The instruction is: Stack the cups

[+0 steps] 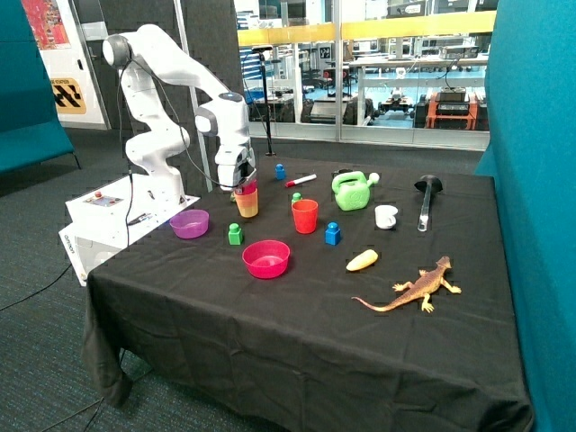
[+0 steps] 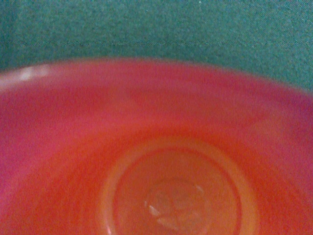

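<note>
The magenta-pink cup [image 1: 248, 187] sits nested inside the yellow cup [image 1: 247, 206], which stands on the black cloth behind the green block. My gripper [image 1: 244, 179] is right at the pink cup's rim, pointing down. The wrist view is filled by the inside of the pink cup [image 2: 161, 147], whose round bottom glows orange from the yellow cup under it. The red-orange cup [image 1: 305, 216] stands upright and alone, a short way off toward the green watering can.
Around the cups are a purple bowl [image 1: 189, 223], a pink bowl [image 1: 266, 258], a green block [image 1: 235, 234], blue blocks [image 1: 333, 234], a green watering can [image 1: 353, 191], a white mug [image 1: 386, 217], a marker [image 1: 301, 180], a yellow piece [image 1: 362, 261] and a toy lizard [image 1: 417, 290].
</note>
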Controlling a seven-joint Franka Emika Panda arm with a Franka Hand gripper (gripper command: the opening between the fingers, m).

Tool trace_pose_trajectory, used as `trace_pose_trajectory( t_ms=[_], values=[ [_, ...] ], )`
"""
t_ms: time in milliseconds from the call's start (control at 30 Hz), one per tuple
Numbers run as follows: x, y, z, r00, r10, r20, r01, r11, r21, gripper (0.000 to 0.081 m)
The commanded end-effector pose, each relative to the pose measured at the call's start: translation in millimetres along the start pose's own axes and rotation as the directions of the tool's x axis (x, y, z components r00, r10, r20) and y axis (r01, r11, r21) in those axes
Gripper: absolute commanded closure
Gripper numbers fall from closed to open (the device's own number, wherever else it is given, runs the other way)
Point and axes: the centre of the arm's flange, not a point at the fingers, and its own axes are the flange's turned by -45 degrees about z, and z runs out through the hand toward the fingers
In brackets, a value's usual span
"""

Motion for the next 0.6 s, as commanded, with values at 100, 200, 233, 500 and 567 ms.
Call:
trace_pose_trajectory(
  t_ms=[100,200,233,500,567],
  values=[
    [-3.0,3.2,-0.5,1.000,-0.002,0.0006,0.002,1.000,-0.0014,0.0391],
    [-2.9,3.2,0.2,1.000,-0.003,0.0006,0.003,1.000,-0.0014,0.0371],
    [-2.7,3.2,0.8,1.000,-0.005,0.0006,0.005,1.000,-0.0014,0.0350],
    [2.6,1.0,5.2,1.000,-0.015,0.0007,0.015,1.000,-0.0014,0.0157],
    [4.1,-0.2,5.4,1.000,-0.018,0.0007,0.018,1.000,-0.0014,0.0158]
  ],
)
